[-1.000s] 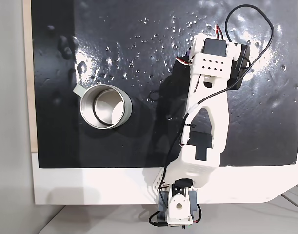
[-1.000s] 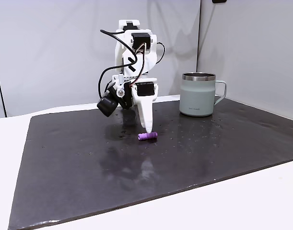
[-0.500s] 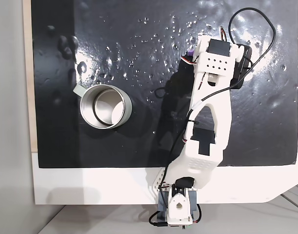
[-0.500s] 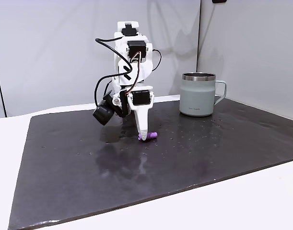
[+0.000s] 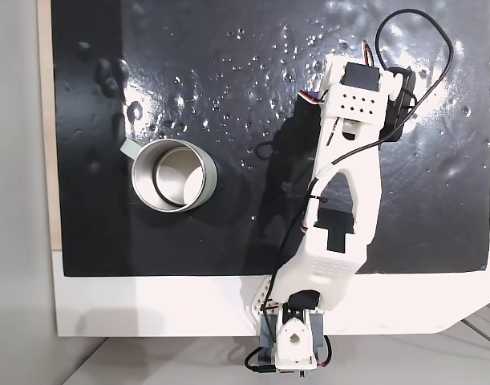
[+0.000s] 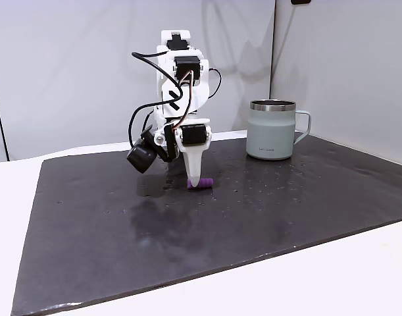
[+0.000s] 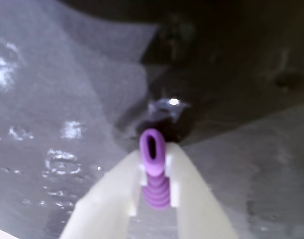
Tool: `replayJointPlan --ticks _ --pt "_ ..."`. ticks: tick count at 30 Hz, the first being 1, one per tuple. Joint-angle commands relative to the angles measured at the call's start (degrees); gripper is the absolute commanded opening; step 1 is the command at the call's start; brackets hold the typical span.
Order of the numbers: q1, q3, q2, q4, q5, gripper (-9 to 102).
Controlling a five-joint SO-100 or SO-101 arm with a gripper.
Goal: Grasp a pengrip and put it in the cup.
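The pengrip, a small purple ribbed cylinder, sits between my two white fingers in the wrist view, its open end facing the camera. My gripper is shut on it. In a fixed view the pengrip is down at the black mat under my gripper, whose finger points straight down. The cup, a metal mug with a side handle, stands upright to the right and farther back. From above, the cup stands left of my arm's wrist, which covers the gripper.
The black mat is glossy, with small shiny bumps near its far edge. It lies on a white table with a wooden strip at the left. Cables loop around my wrist. A black round camera hangs beside the gripper.
My arm reached a little farther over the mat and came down. The fingers closed around the pengrip, which sticks out to the right of the finger tip.
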Motion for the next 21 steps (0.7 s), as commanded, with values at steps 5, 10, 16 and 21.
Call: replayJointPlan --ticks 5,10,16,21 --pt "0.35 -9.76 5.8 4.83 0.44 0" --pt "-1.14 -11.6 17.14 9.05 0.35 0" --pt "-3.34 -11.51 29.71 12.92 0.09 0" --pt "-6.68 -10.2 38.94 15.12 -1.41 0"
